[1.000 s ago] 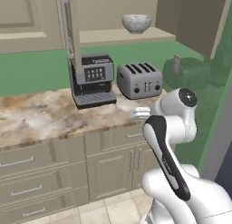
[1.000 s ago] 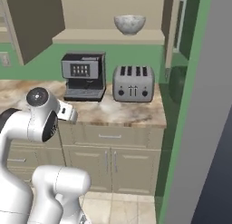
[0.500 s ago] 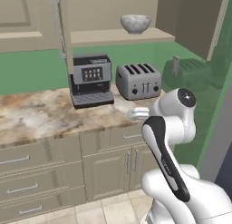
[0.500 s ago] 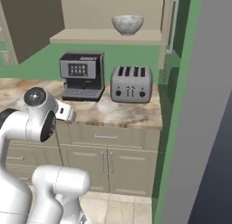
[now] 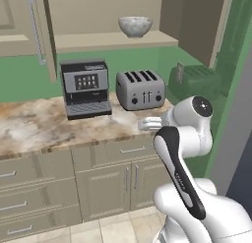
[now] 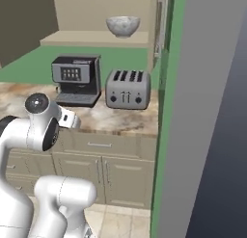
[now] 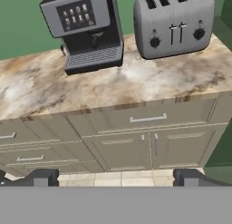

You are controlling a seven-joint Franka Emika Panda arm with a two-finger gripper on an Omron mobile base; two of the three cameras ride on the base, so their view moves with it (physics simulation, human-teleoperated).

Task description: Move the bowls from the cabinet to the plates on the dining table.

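The arm rises folded from the base, its upper link slanting up to a round elbow joint level with the front edge of the surface, and the wrist reaches forward from there toward that edge. In the hand view the gripper points forward and down at the drawer fronts and cabinet doors below the surface; its two dark fingertips stand wide apart at the bottom of the view with nothing between them.

On the marbled surface, toward its back edge, a coffee machine sits to the left and a silver four-slot toaster just beside it to the right, the two apart. The toaster stands near the surface's right end.

Above and behind them, the cabinet has its doors swung open, one with a long vertical silver handle at the left in the left base view. On its beige shelf rests the pale marbled bowl, upright, near the shelf's front edge and roughly above the toaster. In the right base view the same bowl sits toward the shelf's right end, beside the open door's handle.
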